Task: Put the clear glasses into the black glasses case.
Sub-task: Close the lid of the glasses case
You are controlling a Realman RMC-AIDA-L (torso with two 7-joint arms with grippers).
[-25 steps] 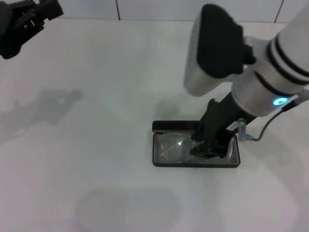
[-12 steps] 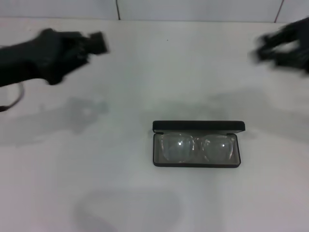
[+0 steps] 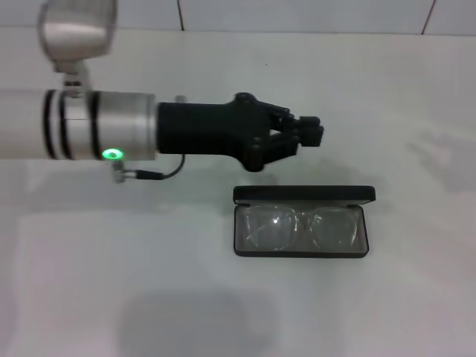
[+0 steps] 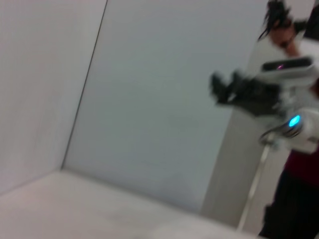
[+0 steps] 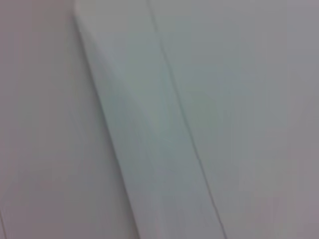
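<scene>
The black glasses case lies open on the white table, its lid standing up along the far side. The clear glasses lie inside it on the grey lining, lenses side by side. My left arm reaches in from the left, and my left gripper hovers just beyond the lid, above the table, its fingers closed together on nothing. My right gripper is out of the head view and shows only far off in the left wrist view, raised in front of the wall.
The white table spreads around the case. A tiled wall edge runs along the back. The left arm's silver forearm spans the left half of the table at mid height.
My right gripper lifted off the case and swung away to the right, out of the head view. My left arm swept in from the upper left to just behind the case. The glasses stayed in the case.
</scene>
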